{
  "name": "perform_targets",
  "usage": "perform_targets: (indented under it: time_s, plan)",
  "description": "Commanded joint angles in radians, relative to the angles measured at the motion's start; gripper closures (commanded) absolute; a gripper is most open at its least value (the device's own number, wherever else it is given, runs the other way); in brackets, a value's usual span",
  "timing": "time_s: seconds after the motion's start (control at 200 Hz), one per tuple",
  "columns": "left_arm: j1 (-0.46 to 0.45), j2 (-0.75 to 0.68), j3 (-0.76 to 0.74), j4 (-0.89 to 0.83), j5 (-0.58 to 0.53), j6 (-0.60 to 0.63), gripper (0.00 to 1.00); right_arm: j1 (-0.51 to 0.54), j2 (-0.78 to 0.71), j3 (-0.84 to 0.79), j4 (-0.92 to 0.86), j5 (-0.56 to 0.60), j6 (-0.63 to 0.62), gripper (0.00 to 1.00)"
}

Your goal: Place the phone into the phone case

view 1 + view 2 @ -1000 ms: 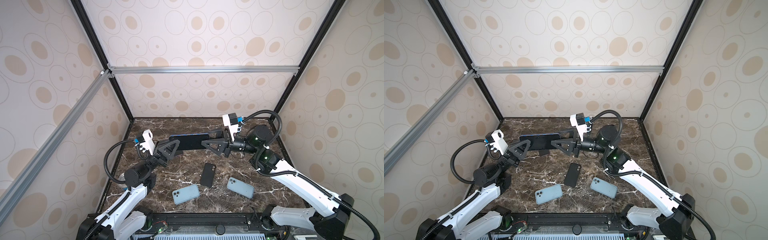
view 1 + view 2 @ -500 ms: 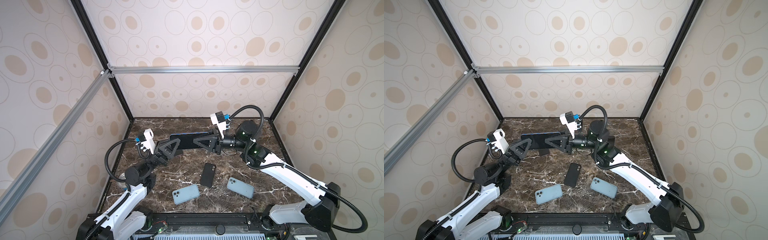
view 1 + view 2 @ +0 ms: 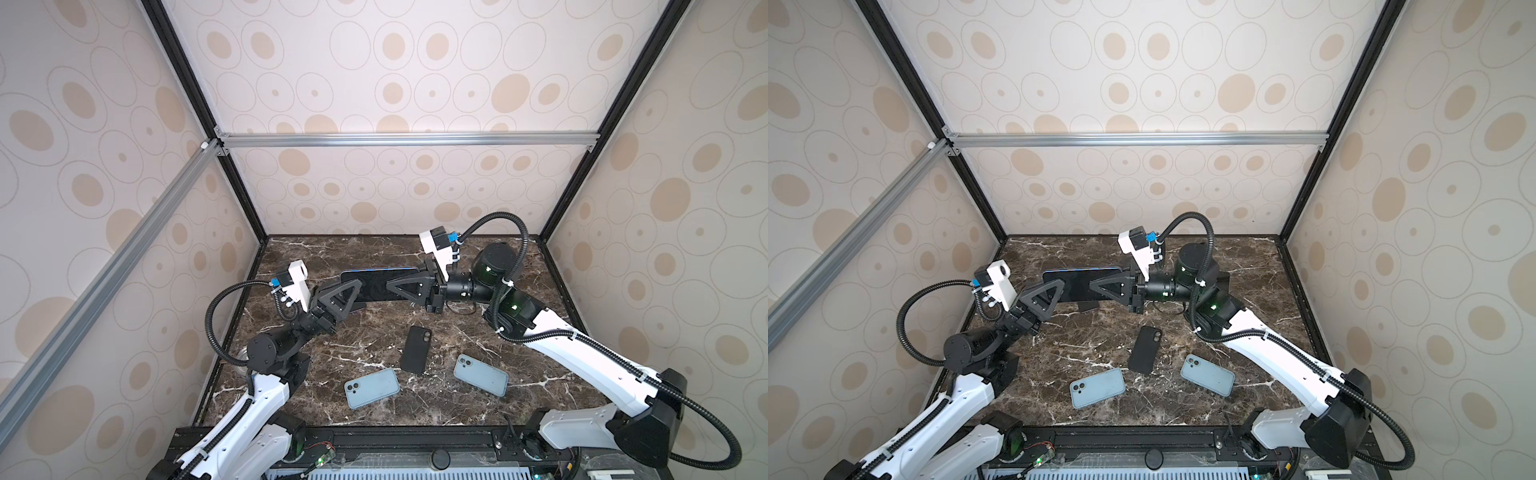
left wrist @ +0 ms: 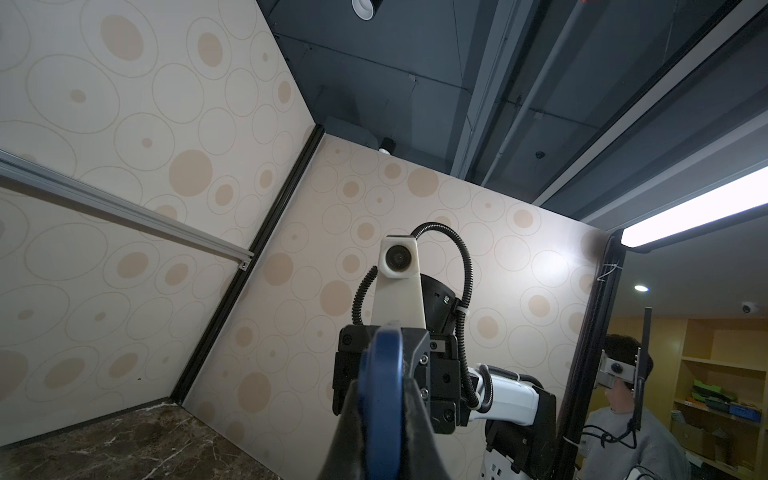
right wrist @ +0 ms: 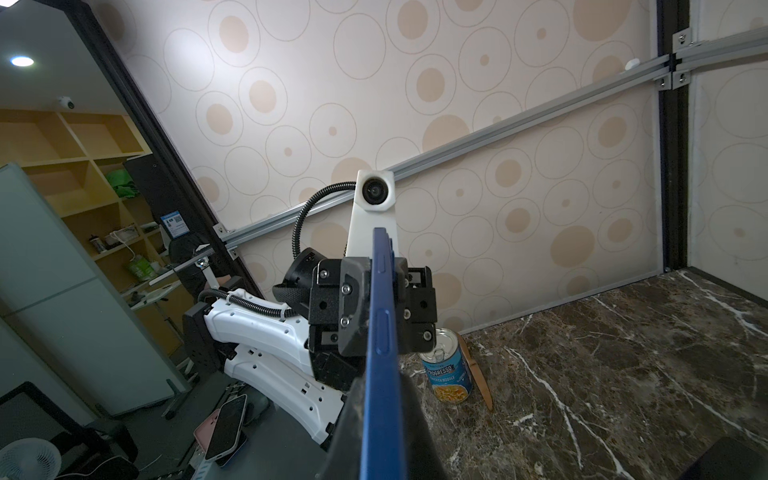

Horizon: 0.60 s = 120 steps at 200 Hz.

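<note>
A blue-edged phone point(image 3: 374, 286) with a dark screen hangs level above the back of the marble table point(image 3: 478, 395). My left gripper point(image 3: 357, 296) is shut on its left end and my right gripper point(image 3: 392, 289) is shut on its right end; both top views show this, with the phone point(image 3: 1075, 286) between the left gripper point(image 3: 1059, 291) and the right gripper point(image 3: 1093, 287). Each wrist view looks along the phone's blue edge point(image 4: 380, 395) point(image 5: 380, 353), pinched between dark fingers. A black phone case point(image 3: 415, 349) point(image 3: 1145, 349) lies flat on the table, below and in front of the phone.
Two light-blue phone-shaped things point(image 3: 371, 387) point(image 3: 481, 375) lie back up near the front edge. A dark flat thing point(image 3: 1089, 307) sits under the held phone. A soup can point(image 5: 446, 378) and a wooden knife point(image 5: 478, 378) stand by the left wall. Patterned walls close three sides.
My right gripper has slid left along the phone's right end and shut on it. The left gripper has kept its grip and stayed in place.
</note>
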Motion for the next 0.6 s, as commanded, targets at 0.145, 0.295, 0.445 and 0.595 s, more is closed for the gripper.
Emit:
perform_targets:
  time_s: [0.145, 0.295, 0.445, 0.595]
  plan:
    - [0.004, -0.074, -0.008, -0.106, -0.128, 0.102, 1.0, -0.008, -0.044, -0.001, -0.041, 0.071, -0.045, 1.0]
    - [0.004, -0.098, -0.023, -0.144, -0.166, 0.115, 0.95, -0.008, -0.05, -0.003, -0.045, 0.083, -0.038, 1.0]
    - [0.004, -0.099, -0.053, -0.12, -0.202, 0.102, 0.87, -0.008, -0.052, -0.009, -0.043, 0.092, -0.032, 1.0]
    - [0.004, -0.11, -0.055, -0.171, -0.204, 0.132, 0.69, -0.008, -0.054, -0.017, -0.053, 0.145, -0.03, 1.0]
